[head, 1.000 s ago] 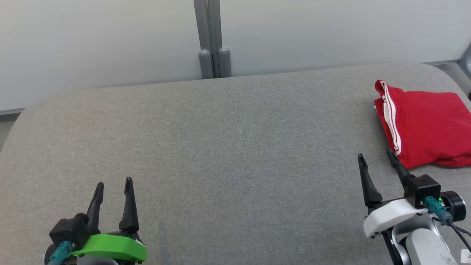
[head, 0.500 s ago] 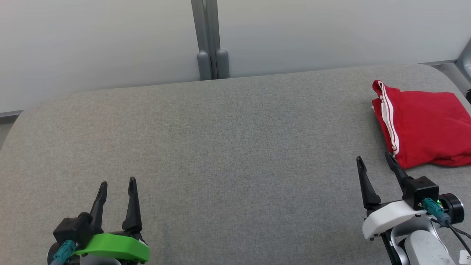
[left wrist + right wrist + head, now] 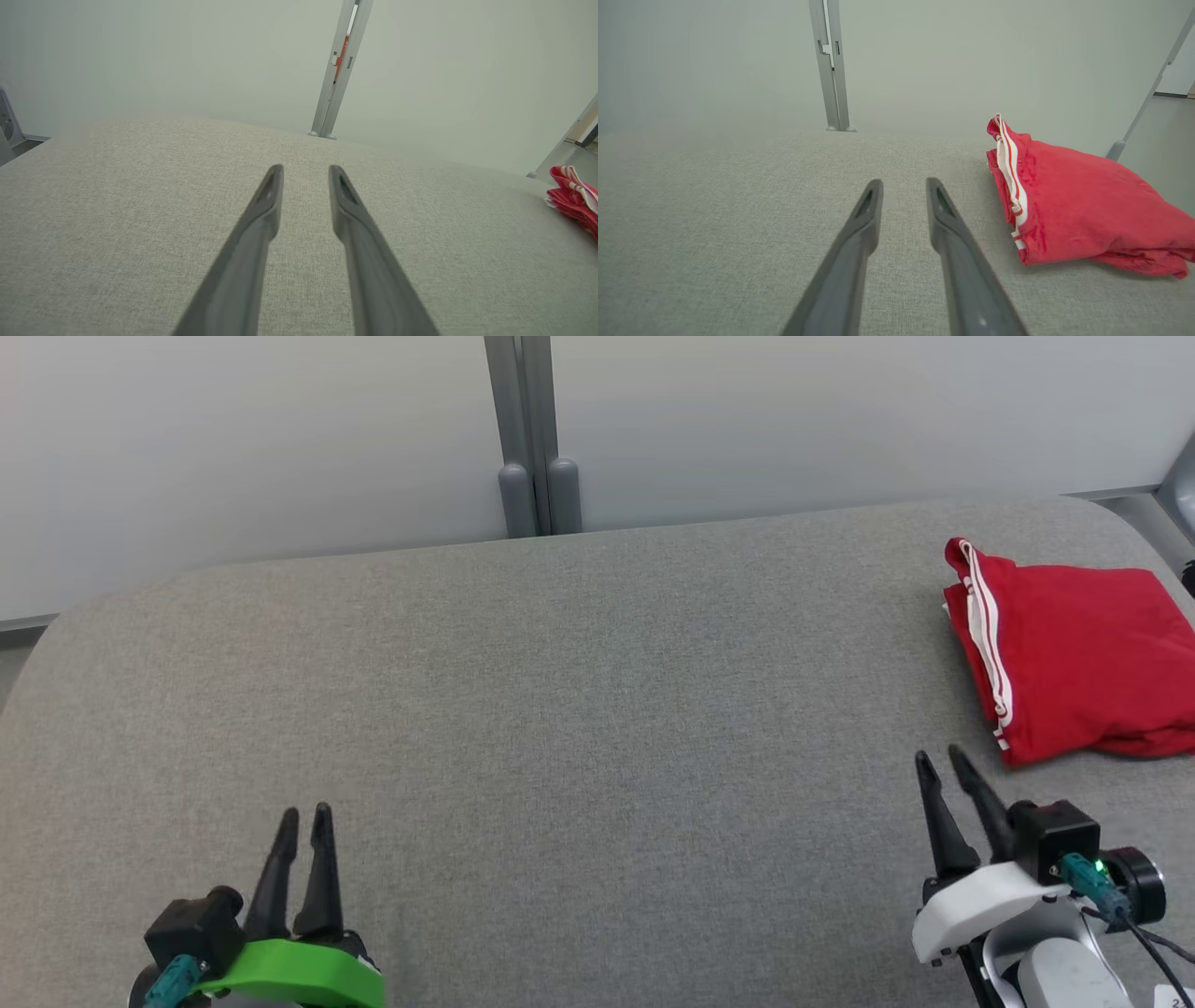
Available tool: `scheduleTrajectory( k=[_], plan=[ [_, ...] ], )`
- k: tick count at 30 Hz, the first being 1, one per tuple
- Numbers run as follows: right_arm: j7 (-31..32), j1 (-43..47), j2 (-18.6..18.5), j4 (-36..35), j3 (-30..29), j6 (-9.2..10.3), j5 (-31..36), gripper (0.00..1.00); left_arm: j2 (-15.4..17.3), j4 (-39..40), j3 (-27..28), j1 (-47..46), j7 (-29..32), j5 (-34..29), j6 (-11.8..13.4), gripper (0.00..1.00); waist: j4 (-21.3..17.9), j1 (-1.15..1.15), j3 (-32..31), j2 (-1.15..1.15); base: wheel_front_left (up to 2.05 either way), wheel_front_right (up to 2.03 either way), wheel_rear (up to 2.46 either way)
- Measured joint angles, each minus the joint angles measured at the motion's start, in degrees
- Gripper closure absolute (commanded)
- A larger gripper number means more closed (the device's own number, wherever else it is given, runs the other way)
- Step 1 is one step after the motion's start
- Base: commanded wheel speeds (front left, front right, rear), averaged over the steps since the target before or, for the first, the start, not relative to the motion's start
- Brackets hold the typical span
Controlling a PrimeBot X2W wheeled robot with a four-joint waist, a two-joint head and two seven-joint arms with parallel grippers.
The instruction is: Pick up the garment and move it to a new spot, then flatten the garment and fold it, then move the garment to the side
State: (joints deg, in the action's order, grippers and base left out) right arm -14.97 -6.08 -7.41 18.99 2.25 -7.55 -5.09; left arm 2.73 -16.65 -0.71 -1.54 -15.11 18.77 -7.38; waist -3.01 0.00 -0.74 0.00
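Red folded garment (image 3: 1074, 663) lies at the table's (image 3: 597, 709) right edge, near the far corner. My left gripper (image 3: 306, 812) and right gripper (image 3: 939, 754) hover at the near edge, fingers narrowly parted, holding nothing. The risk: my right fingers, near the cloth, snag a layer and undo the fold.

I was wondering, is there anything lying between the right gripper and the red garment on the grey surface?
Nothing visible does. The right gripper sits just short of the near corner of the folded red garment, apart from it. Only bare grey padded surface lies between them.
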Motion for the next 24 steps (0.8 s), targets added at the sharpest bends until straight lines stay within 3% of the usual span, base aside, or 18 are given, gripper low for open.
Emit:
scheduleTrajectory(
  k=[6, 24],
  plan=[
    [0.81, 2.43, 0.98, 2.75, 0.08, 0.00, -0.90, 1.00, -0.30, -2.58, -0.02, 1.54, 0.43, 0.53, 0.00, 1.00, 0.03, 0.00, 0.01, 0.00, 0.00, 0.00, 0.00],
    [5.45, 2.32, 1.71, 1.20, -1.88, 0.00, -20.63, 1.00, -0.31, -1.70, 1.48, 1.18, 5.28, 17.48, 0.00, 1.00, 0.47, 0.00, 0.14, 0.00, 0.00, 0.00, 0.00]
  ],
)
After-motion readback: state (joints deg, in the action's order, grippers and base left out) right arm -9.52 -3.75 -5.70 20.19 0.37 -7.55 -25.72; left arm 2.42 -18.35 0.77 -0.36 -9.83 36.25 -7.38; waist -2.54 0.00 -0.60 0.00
